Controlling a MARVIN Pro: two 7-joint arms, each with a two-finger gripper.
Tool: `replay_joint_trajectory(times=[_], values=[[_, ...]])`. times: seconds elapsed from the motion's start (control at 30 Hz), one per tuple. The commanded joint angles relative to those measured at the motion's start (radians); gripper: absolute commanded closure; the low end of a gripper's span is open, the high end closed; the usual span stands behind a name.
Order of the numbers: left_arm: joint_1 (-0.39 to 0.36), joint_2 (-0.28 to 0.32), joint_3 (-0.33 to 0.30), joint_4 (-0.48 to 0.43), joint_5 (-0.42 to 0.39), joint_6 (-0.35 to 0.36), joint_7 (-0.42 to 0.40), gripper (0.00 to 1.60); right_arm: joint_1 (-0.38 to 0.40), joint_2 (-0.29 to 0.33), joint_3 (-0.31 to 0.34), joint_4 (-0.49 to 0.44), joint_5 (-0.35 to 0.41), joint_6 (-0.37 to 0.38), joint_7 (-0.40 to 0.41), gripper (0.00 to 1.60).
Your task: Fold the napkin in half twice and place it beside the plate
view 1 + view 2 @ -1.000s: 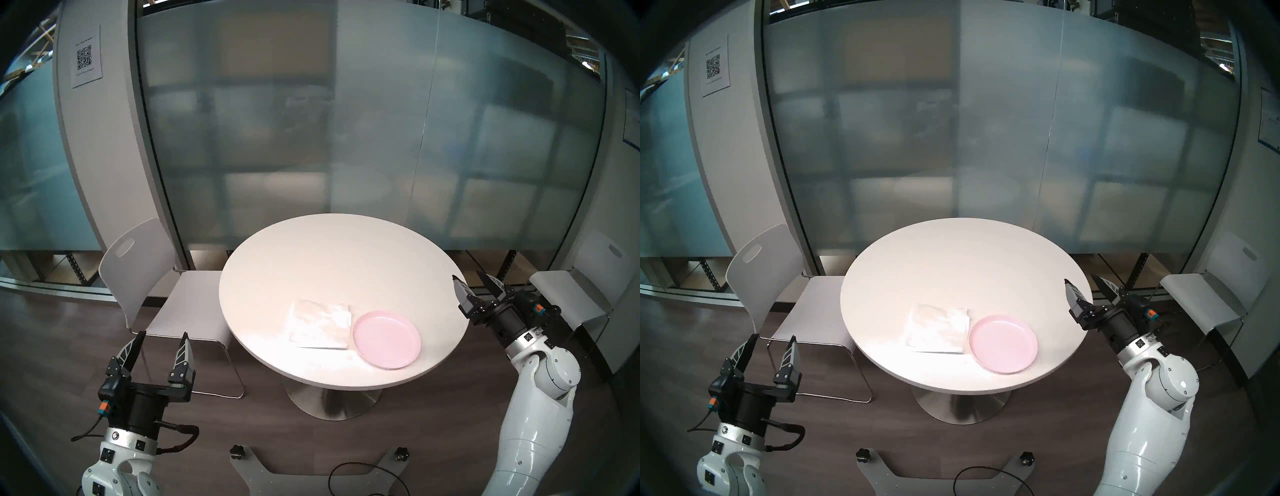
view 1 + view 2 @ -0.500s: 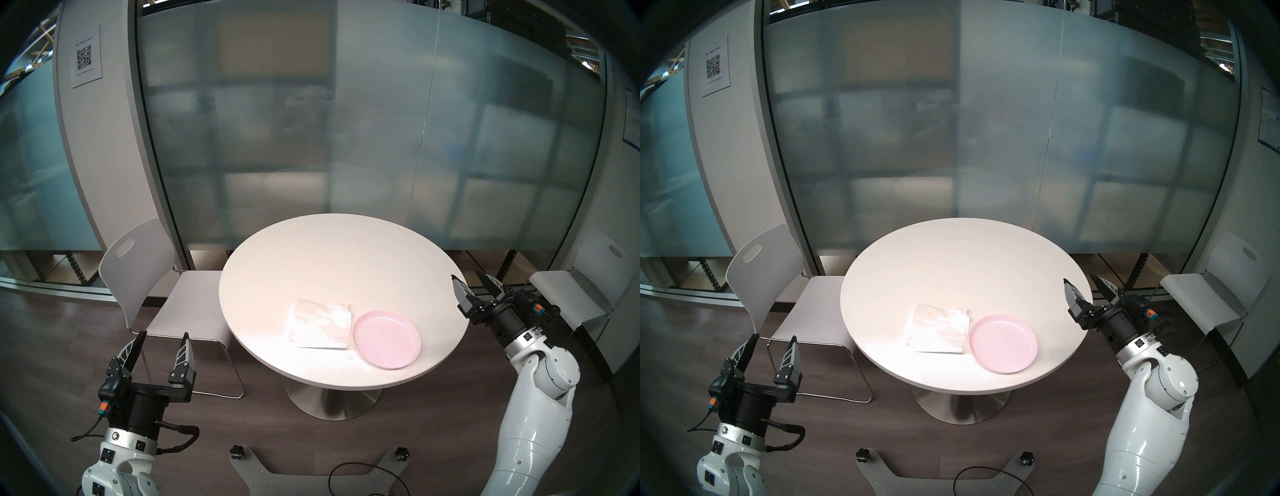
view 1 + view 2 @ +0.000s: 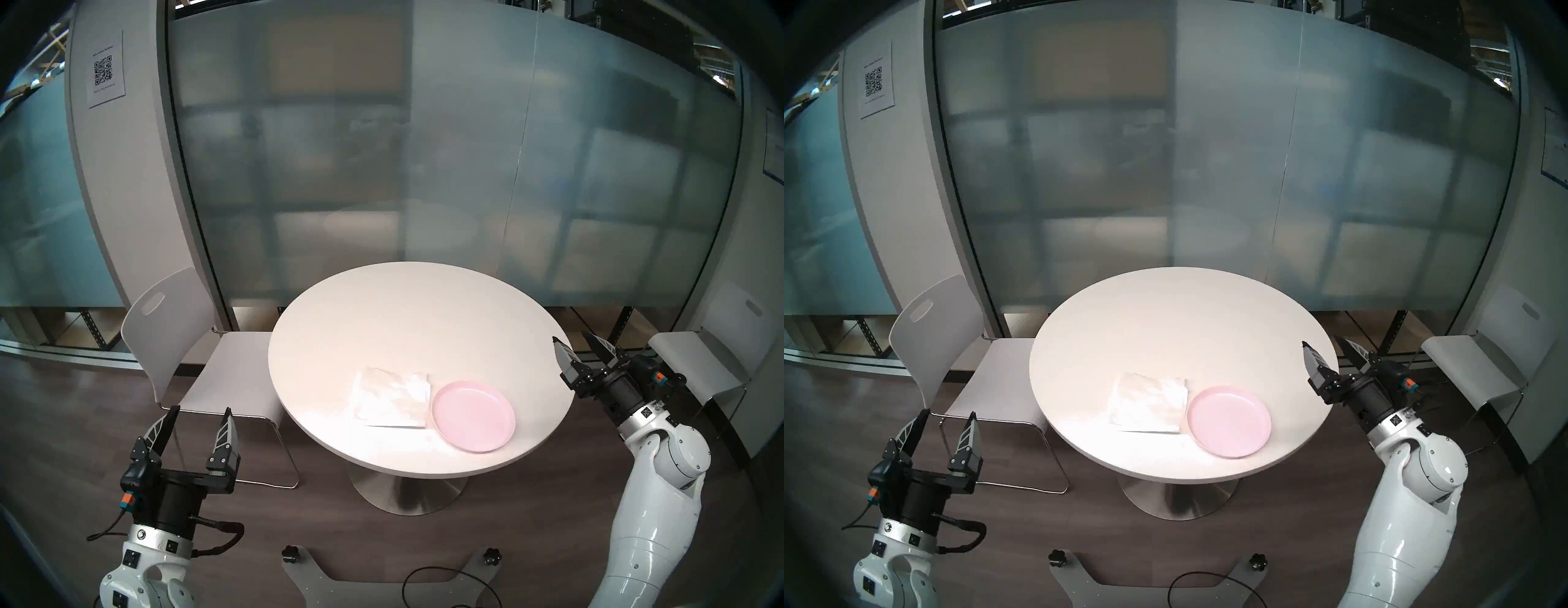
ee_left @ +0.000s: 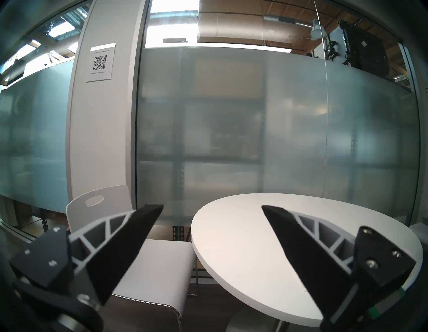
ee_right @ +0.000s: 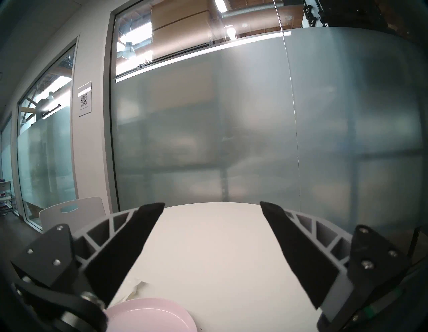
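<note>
White plastic shows in 2 chairs: 1 chair (image 3: 199, 352) at the left of the round table (image 3: 407, 314), 1 second chair (image 3: 700, 365) at the far right. Over the floor by the nearer chair, the left gripper (image 3: 200, 409) hangs with its 2 fingers spread wide, holding nothing. On the tabletop lies 1 napkin (image 3: 392, 397), flat and crinkled, its right edge touching 1 pink plate (image 3: 474, 416) near the table's front edge. At the table's right rim the right gripper (image 3: 572, 339) floats, likewise spread and empty.
</note>
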Motion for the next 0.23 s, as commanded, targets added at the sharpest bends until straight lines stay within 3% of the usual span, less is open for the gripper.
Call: replay_joint_trajectory(times=[0.0, 0.2], values=[[-0.001, 0.002, -0.003, -0.025, -0.001, -0.005, 0.001, 0.0, 0.015, 0.001, 0.003, -0.017, 0.01, -0.003, -0.002, 0.0], [-0.001, 0.002, -0.003, -0.025, -0.001, -0.005, 0.001, 0.0, 0.015, 0.001, 0.003, -0.017, 0.01, -0.003, -0.002, 0.0]])
